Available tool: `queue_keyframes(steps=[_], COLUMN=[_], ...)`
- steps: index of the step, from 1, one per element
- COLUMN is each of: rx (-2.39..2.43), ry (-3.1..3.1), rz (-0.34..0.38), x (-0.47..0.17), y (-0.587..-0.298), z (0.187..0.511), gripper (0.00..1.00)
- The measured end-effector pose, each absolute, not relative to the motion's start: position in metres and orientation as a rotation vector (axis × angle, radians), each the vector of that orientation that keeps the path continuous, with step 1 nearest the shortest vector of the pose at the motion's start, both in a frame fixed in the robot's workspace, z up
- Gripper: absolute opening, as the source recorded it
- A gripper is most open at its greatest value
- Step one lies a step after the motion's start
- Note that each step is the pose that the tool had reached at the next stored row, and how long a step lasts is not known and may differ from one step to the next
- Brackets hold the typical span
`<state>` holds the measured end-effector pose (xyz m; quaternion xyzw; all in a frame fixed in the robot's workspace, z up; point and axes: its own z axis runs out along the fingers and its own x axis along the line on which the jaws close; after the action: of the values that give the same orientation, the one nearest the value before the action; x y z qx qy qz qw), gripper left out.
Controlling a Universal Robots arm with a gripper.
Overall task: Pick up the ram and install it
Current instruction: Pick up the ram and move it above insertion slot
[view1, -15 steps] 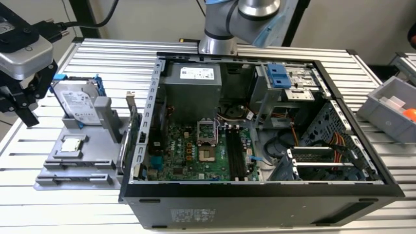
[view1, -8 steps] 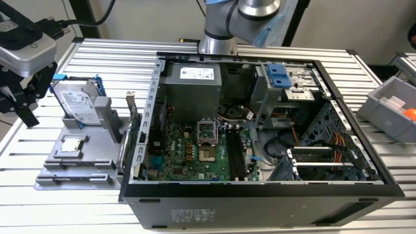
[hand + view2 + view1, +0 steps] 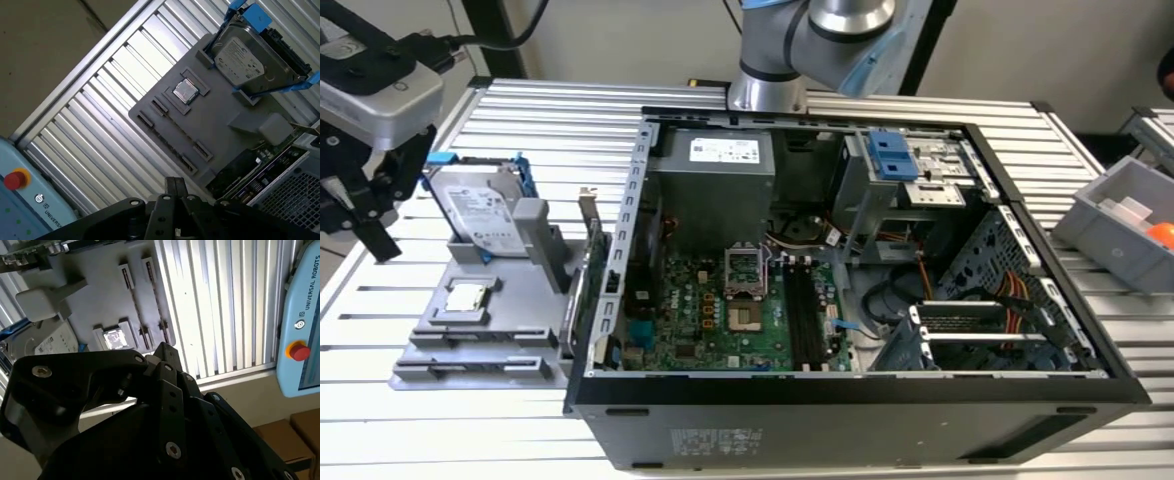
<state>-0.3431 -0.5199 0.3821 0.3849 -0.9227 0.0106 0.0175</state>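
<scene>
My gripper (image 3: pixel 376 235) hangs at the exterior view's far left, above the table edge beside the grey parts holder (image 3: pixel 507 330). Its black fingertips (image 3: pixel 176 185) stand together with nothing between them, and its dark linkages (image 3: pixel 165 390) cover much of the second wrist view. The ram is in view. On the holder, the narrow stick brackets (image 3: pixel 172 137) hold two ram sticks. The open computer case (image 3: pixel 854 400) lies on its side, and long black slots (image 3: pixel 801 315) run across its green motherboard (image 3: pixel 707 320).
The holder also carries a hard drive in a blue frame (image 3: pixel 480 205), a small square processor (image 3: pixel 464 297) and an upright green card (image 3: pixel 596 265). A teach pendant with a red button (image 3: pixel 299 351) lies off the table edge. A grey bin (image 3: pixel 1127 225) sits at the exterior view's right.
</scene>
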Motion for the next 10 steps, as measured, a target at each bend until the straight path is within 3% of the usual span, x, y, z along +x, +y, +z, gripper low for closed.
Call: queue_keyframes(steps=[10], rx=[1.349], ry=[-2.797], rz=[0.043], x=[-0.3431], y=[-0.52], z=[0.3821], gripper=[0.0])
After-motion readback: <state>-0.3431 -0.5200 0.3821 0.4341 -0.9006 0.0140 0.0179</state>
